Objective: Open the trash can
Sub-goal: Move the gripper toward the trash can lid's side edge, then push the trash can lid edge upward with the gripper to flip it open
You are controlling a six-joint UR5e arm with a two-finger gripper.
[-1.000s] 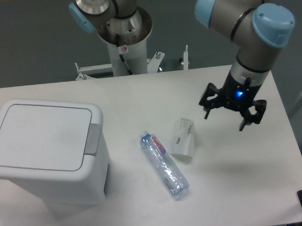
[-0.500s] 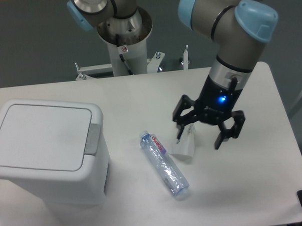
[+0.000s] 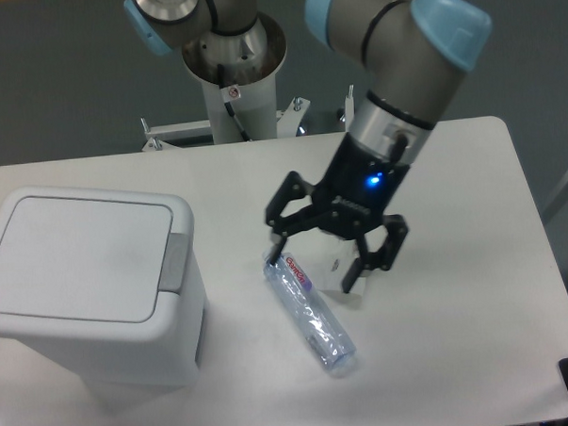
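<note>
Trash can [image 3: 84,278], lid shut, at desk's left edge; pincer [image 3: 334,247] spread, holding nothing.
Pincer hangs above bottle [image 3: 308,311] & packet [image 3: 346,278]; should pass over them w/o touching, then press grey tab [image 3: 176,263] straight down.

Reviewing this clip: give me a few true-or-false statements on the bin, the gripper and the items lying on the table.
1. The trash can lid is shut. True.
2. The gripper is pressing the grey push tab. False: it hangs apart from the bin, above the bottle's cap end.
3. The gripper is open. True.
4. The clear bottle stands upright. False: it lies on its side on the table.
5. The small white packet lies right of the bottle. True.
</note>
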